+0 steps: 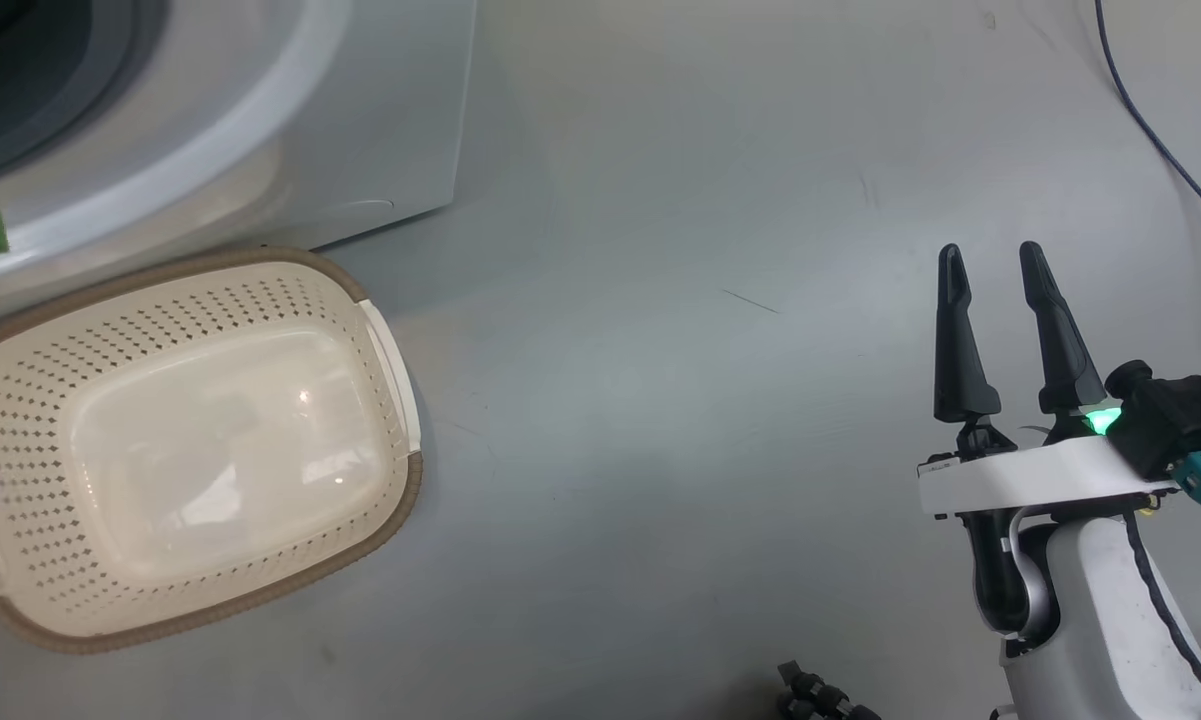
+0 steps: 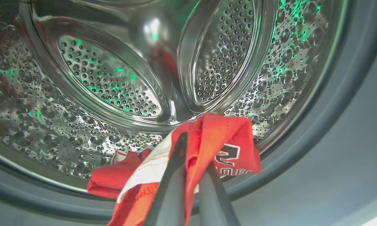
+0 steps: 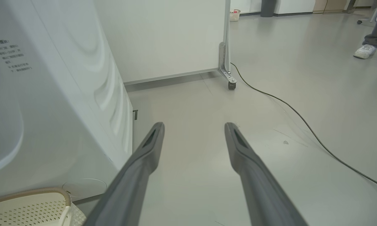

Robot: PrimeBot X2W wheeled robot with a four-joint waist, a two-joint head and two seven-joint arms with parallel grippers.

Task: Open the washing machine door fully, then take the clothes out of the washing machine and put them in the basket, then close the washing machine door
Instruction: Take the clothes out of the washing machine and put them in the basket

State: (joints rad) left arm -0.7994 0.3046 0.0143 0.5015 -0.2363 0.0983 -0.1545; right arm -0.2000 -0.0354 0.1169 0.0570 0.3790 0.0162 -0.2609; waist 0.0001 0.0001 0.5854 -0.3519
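Unloading looks to be the step in hand. In the head view the right gripper [image 1: 990, 250] holds its jaws spread with nothing between them. The basket [image 1: 40, 420] sits on the floor [image 1: 660, 400] well off to the left of those jaws, hard against the washer [image 1: 260, 130], and has no clothes in it yet. In the left wrist view the left gripper [image 2: 194, 153] has its jaws pinched nearly together on the clothes [image 2: 213, 138]. Red cloth with white trim is bunched between and over the fingers. A further red fold lies just left of the jaws, on the lip of the drum [image 2: 113, 88], and the rest of the drum opens ahead of them. The grey gasket [image 2: 317, 119] curves round to the right of the jaws. Since this gripper reaches into the drum, the door step is presumably done. In the right wrist view the wide-apart jaws frame bare floor. The washer's side stands to their left, a corner of the basket lies below and left of the left finger, a cable [image 3: 301, 121] runs past on the right, and a person's shoe [image 3: 365, 51] shows far ahead to the right. The next move calls for drawing the pinched cloth back over the gasket without snagging it or dropping the loose fold, carrying it above the basket, and only then parting the jaws.
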